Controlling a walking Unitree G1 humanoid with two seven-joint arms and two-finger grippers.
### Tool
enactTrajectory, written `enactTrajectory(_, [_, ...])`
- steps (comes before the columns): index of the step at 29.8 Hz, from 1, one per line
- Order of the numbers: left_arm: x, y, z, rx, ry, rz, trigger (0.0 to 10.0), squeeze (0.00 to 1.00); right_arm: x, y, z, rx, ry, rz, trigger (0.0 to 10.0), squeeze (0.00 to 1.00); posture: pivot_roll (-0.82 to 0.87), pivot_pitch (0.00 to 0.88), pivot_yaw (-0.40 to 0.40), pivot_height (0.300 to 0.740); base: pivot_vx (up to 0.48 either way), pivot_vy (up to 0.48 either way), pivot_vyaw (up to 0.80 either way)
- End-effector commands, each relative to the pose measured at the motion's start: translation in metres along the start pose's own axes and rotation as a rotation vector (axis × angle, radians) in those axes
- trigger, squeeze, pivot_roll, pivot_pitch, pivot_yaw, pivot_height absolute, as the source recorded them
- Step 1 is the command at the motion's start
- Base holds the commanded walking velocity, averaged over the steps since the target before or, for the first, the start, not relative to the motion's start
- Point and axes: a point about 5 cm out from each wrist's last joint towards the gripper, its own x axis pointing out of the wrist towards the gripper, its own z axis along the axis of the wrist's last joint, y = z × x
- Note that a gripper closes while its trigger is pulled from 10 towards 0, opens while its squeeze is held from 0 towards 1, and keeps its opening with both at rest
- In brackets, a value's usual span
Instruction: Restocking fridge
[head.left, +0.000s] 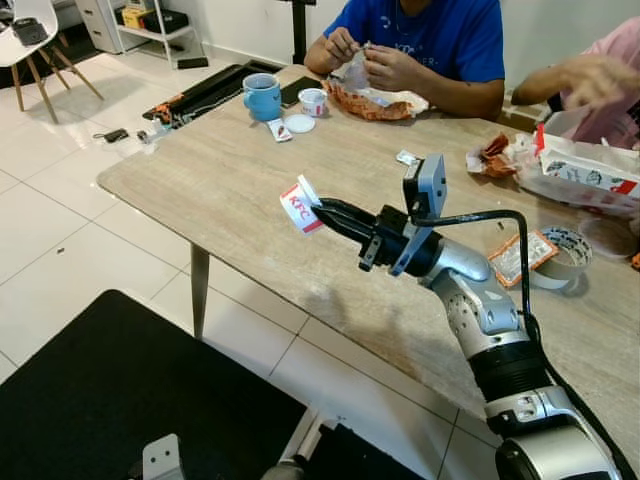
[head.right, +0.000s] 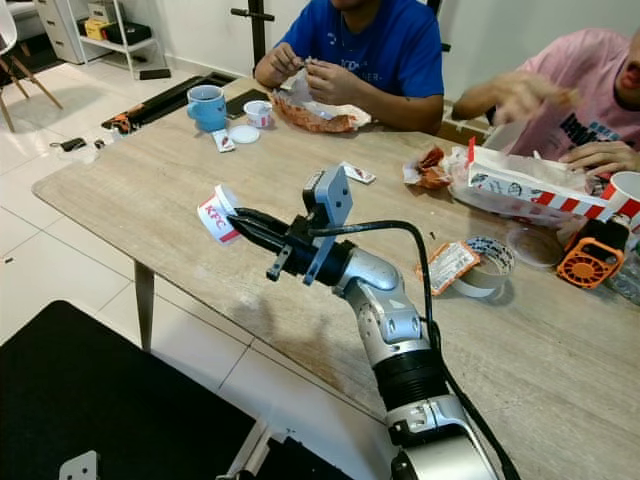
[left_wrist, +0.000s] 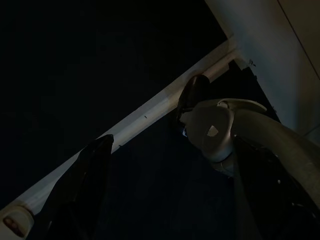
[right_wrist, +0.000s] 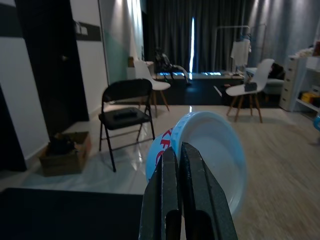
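Fingers of the right gripper (head.left: 322, 209) pinched on a tilted white KFC cup's (head.left: 300, 207) rim, above the wooden table (head.left: 220, 170); the left's state is unclear.

Bare surface (head.left: 230, 190) ahead of the right pincer (head.left: 325, 212); blue mug (head.left: 263, 96), tape roll (head.left: 560, 255) and seated people beyond.

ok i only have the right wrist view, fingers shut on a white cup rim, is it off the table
Observer: Yes, the right gripper holds the cup in the air above the table, near its front edge.
Operator: which way is the cup facing
Observer: Tipped on its side, red lettering showing.
Operator: anyone close
Observer: Two people sit at the far side, eating; a blue mug stands near one of them.
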Motion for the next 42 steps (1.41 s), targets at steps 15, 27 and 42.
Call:
enactTrajectory(15, [-0.0013, -0.0025, -0.0122, 0.037, 0.056, -0.002, 10.0, 0.0, -0.0003, -0.0022, -0.0127, -0.003, 0.053, -0.058, 10.0, 0.0, -0.02, 0.025, -0.003, 0.74, -0.217, 0.0, 0.0])
enactTrajectory(27, [-0.0024, -0.0036, -0.0186, 0.051, 0.073, -0.009, 10.0, 0.0, -0.001, 0.0004, -0.0134, -0.006, 0.057, -0.052, 10.0, 0.0, -0.02, 0.035, -0.006, 0.74, -0.273, 0.0, 0.0])
enactTrajectory(42, [-0.0008, -0.0091, -0.0164, 0.048, 0.069, -0.021, 10.0, 0.0, 0.001, 0.0004, -0.0104, -0.014, 0.049, -0.05, 10.0, 0.0, -0.03, 0.033, -0.008, 0.74, -0.277, 0.0, 0.0])
